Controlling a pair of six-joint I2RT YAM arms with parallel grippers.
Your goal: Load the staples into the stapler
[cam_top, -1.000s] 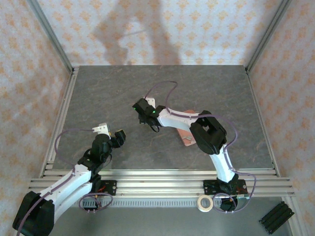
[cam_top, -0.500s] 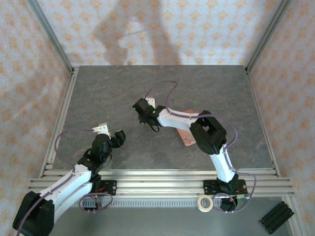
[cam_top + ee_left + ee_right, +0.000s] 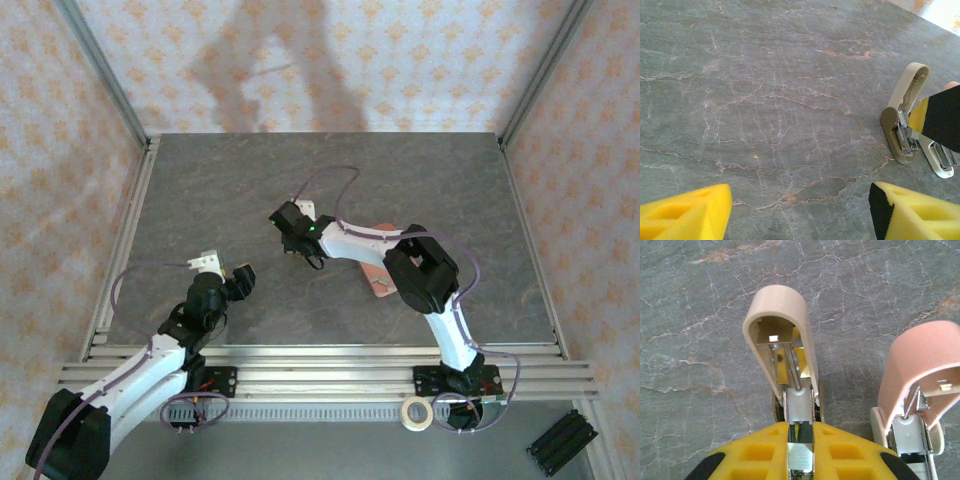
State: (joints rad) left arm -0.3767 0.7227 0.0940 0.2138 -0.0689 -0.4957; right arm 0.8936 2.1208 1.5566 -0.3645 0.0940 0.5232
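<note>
- Table (image 3: 200, 200): we find the stapler (image 3: 782, 335) lying on it near the middle.
- Right gripper (image 3: 800, 445): closed on a thin silvery strip, which we judge to be the staples (image 3: 800, 461), directly over the stapler's near end. This arm is the nearer.
- Left gripper (image 3: 800, 212): wide apart, holding nothing; the stapler lies ahead to its right.
- Stapler: lid raised, long axis running straight away from the right pads, in line with the strip.
- Second stapler (image 3: 920, 375): just beside it, also open.
- Right wrist view gives spring and channel end-on; left wrist view gives both staplers side-on.

stapler (image 3: 782, 335) beside second stapler (image 3: 922, 375), on table (image 3: 690, 315)
</note>
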